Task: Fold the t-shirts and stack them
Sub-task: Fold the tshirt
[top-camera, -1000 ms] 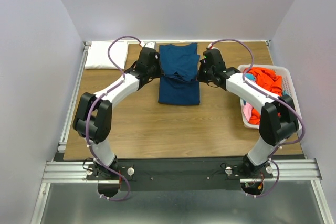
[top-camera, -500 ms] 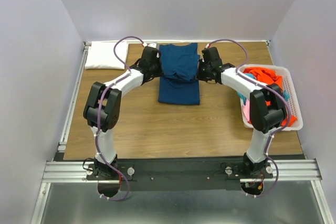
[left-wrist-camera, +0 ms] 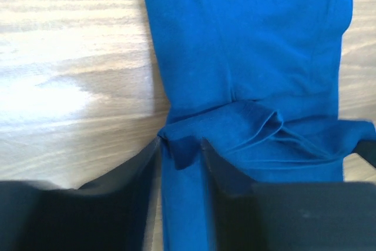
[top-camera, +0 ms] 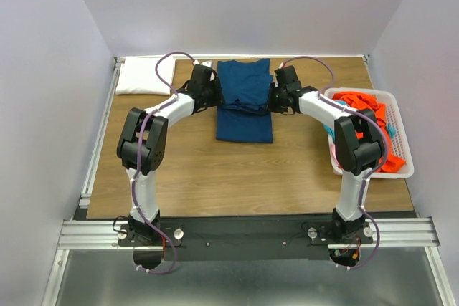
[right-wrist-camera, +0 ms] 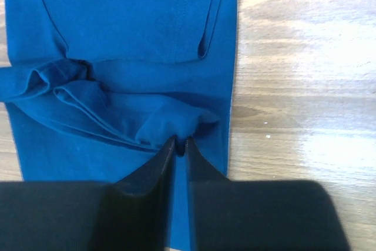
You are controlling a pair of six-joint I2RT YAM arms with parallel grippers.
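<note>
A navy blue t-shirt [top-camera: 244, 116] lies folded at the back middle of the table, its upper half doubled over with a rumpled crease across it. My left gripper [top-camera: 217, 98] sits at the shirt's left edge. Its jaws stand apart [left-wrist-camera: 181, 145] with a loose fold of navy cloth [left-wrist-camera: 247, 39] lying between them. My right gripper [top-camera: 272, 101] is at the right edge, its jaws [right-wrist-camera: 181, 142] parted by a narrow gap, and a bunched fold of the shirt [right-wrist-camera: 135, 39] rests against the tips. More t-shirts, mostly orange [top-camera: 366, 109], fill the basket.
A white slatted basket [top-camera: 373, 174] stands at the right edge of the table. A folded white cloth [top-camera: 140, 77] lies in the back left corner. Bare wood [top-camera: 237, 177] stretches between the shirt and the arm bases. Grey walls close in on three sides.
Both grippers, shut on the shirt's edges a second ago, now have their jaws parted. Both arms have drawn their elbows inward and lowered their grippers toward the table.
</note>
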